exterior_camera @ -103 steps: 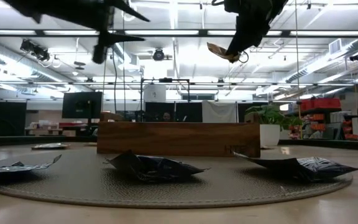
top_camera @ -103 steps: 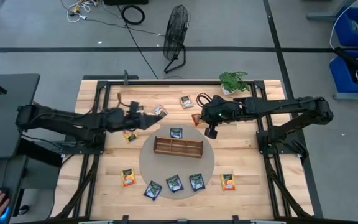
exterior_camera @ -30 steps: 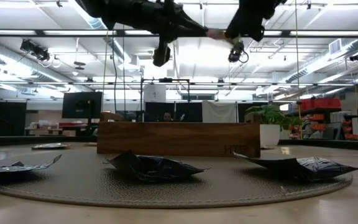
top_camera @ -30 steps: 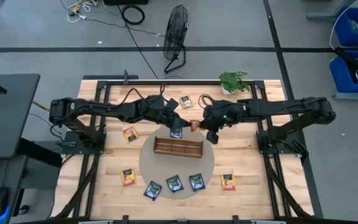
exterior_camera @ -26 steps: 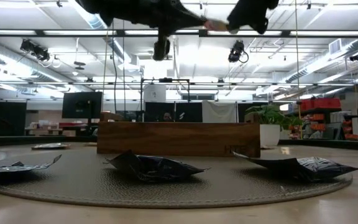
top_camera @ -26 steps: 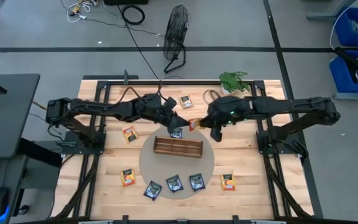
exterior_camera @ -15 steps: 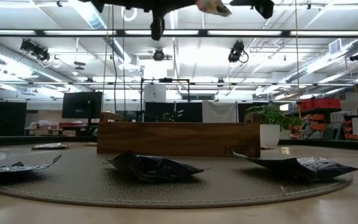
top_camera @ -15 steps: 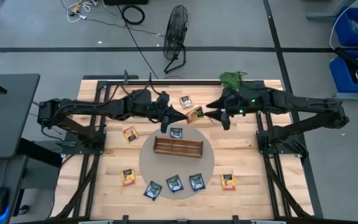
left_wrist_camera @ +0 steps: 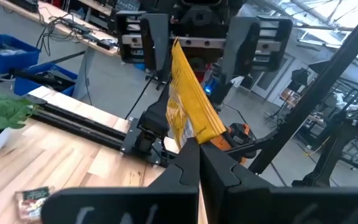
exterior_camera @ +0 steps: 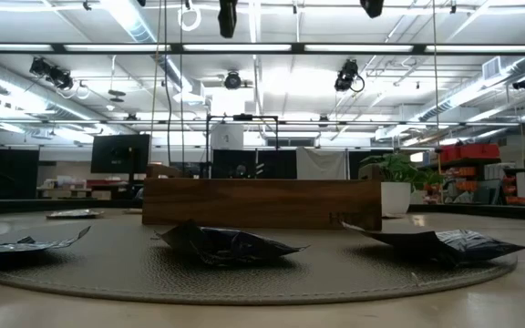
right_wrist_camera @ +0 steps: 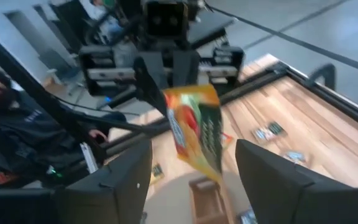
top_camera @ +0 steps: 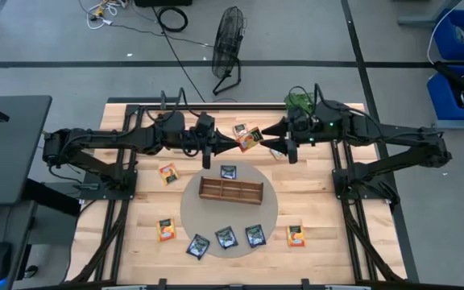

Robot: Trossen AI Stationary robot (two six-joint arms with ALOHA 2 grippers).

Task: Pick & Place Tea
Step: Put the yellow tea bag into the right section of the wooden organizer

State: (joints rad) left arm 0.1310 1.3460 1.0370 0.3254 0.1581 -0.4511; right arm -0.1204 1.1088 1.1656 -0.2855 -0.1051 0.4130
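Note:
An orange tea packet (top_camera: 250, 139) hangs high over the table's far middle, with my left gripper (top_camera: 236, 142) shut on it. My right gripper (top_camera: 271, 138) faces it from the table's right, open, its two fingers (left_wrist_camera: 156, 43) spread on either side of the packet's far end. The other tea lies flat. Orange packets (top_camera: 167, 173) are on the wood and dark blue ones (top_camera: 226, 237) on the round mat (top_camera: 196, 211). A white-and-brown one (top_camera: 238, 128) lies at the far side. The wooden tray (top_camera: 230, 189) stands on the mat. My left gripper pinches the orange packet by one edge (left_wrist_camera: 189, 135) between its two shut fingers (left_wrist_camera: 194, 163). The fingers lie level and come from the table's left. The packet stands on edge and sticks out past the fingertips toward my right gripper, lifted clear of the table.
A potted plant (top_camera: 300, 102) stands at the far edge, just behind my right arm. A fan (top_camera: 228, 48) is on the floor beyond the table. A person (right_wrist_camera: 5, 106) shows past the table in the right wrist view. In the low view the tray (exterior_camera: 261, 202) and dark packets (exterior_camera: 229, 243) sit below both arms.
My right gripper has opened and let go of the orange packet, which stays in my left gripper. Both grippers have gone up, out of the top of the low view, and toward the table's far edge. The packet has gone with my left gripper.

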